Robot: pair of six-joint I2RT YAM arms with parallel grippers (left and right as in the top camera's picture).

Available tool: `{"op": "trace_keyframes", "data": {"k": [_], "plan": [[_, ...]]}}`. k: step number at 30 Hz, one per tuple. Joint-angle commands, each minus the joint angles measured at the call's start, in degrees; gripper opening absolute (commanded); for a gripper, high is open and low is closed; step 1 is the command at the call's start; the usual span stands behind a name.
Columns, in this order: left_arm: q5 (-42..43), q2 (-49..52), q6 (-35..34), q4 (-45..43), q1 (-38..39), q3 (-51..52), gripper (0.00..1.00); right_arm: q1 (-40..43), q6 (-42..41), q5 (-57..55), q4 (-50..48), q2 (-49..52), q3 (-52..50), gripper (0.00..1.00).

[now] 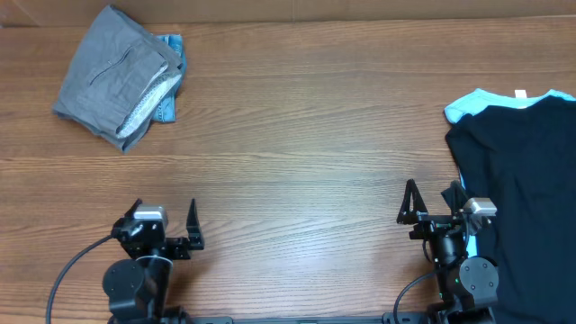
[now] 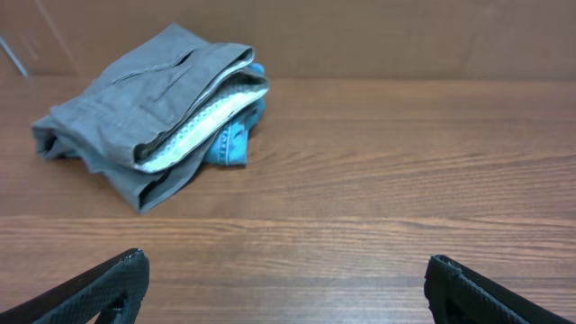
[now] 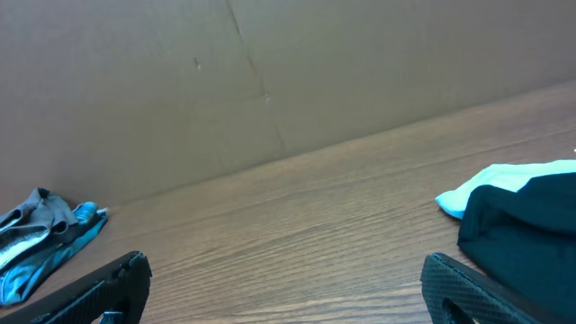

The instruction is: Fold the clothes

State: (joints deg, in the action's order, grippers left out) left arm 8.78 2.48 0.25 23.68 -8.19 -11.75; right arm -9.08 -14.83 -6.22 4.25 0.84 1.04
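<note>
Grey shorts lay folded over blue denim shorts at the far left, seemingly done, while the black tee, spread over a light-blue garment beside the right gripper, awaited folding; that and the left gripper hung empty, jaws wide apart.

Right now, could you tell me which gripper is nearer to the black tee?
The right gripper: it sits open beside the black tee's left edge. The left gripper, also open, is far across the table, nearer the grey shorts.
</note>
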Motion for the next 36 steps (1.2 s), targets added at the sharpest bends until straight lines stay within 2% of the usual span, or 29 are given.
{"op": "trace_keyframes", "data": {"k": [1, 6, 36], "plan": [[-0.4, -2.3, 1.1, -2.9, 0.8, 4.0, 1.0, 0.2, -0.2, 0.1, -0.3, -0.7, -0.6, 1.0], [-0.2, -2.3, 1.1, -5.6, 0.9, 6.1, 1.0, 0.2, -0.2, 0.1, -0.3, -0.7, -0.6, 1.0], [-0.2, -2.2, 1.0, -5.5, 0.8, 6.1, 1.0, 0.2, -0.2, 0.1, -0.3, -0.7, -0.6, 1.0]]}}
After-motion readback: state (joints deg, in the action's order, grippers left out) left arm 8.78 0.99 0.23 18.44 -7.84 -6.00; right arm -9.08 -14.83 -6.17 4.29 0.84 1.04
